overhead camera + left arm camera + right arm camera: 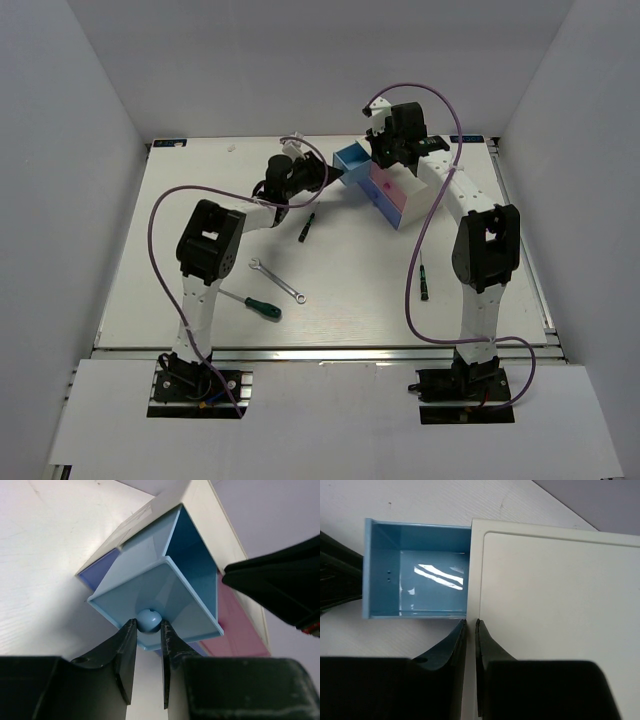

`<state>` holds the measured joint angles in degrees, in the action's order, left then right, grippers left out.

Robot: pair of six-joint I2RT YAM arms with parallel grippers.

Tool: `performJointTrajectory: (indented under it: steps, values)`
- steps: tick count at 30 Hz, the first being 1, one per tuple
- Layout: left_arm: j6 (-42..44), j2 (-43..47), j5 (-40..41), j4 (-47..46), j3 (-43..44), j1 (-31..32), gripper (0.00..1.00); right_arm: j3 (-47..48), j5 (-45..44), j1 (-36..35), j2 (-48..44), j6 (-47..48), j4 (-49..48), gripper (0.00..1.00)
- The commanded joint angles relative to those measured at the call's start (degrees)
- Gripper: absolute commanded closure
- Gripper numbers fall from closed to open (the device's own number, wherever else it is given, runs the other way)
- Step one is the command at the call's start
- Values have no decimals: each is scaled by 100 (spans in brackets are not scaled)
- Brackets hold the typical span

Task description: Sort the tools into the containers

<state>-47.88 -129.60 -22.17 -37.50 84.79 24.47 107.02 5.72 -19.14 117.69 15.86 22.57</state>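
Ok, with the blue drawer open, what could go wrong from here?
The left gripper pinches only the small round knob, so it may slip off. The blue drawer is well out of the white cabinet; pulling further could drop it or drag the cabinet, which the right gripper holds only by its edge.

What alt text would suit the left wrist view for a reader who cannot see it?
The left gripper has its fingers closed on the round knob of a light blue drawer, pulled out of a white cabinet. A pink drawer shows beside it.
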Motion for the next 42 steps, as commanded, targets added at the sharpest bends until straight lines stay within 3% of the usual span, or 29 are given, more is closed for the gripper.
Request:
performJointTrajectory:
  steps: [1, 15, 16, 17, 20, 25, 30, 33, 34, 37, 42]
  values:
    - [384, 725, -305, 146, -436, -47, 88, -358, -150, 50, 290, 5, 1066, 100]
    - [683, 1534, -235, 453, -1369, -197, 86, -410, -123, 77, 281, 23, 1083, 100]
    - [727, 1552, -243, 497, -1343, -197, 83, -402, -115, 77, 281, 31, 1083, 100]
    - [745, 1552, -261, 585, -1317, -206, 67, -401, -106, 77, 281, 31, 1092, 100]
    - [806, 1578, -288, 708, -1202, -197, 42, -375, 26, 77, 237, 93, 1118, 80]
    - [1139, 1876, 1, 1051, -1123, -223, 31, -331, 394, 85, 44, 225, 1118, 61]
    - [1658, 2403, 345, 1840, -1044, -320, 31, -340, 588, 85, -255, 427, 969, 51]
    - [2351, 2597, 635, 2824, -852, -329, 38, -287, 659, 85, -404, 593, 978, 45]
    - [2753, 2615, 670, 3444, -798, -329, 45, -296, 694, 94, -448, 646, 1004, 42]
    - [3651, 2528, 601, 4606, -640, -329, 55, -453, 1061, 182, -772, 988, 1048, 31]
    - [4118, 2378, 538, 5261, -762, -232, 53, -1077, 1923, 472, -1370, 1227, 899, 21]
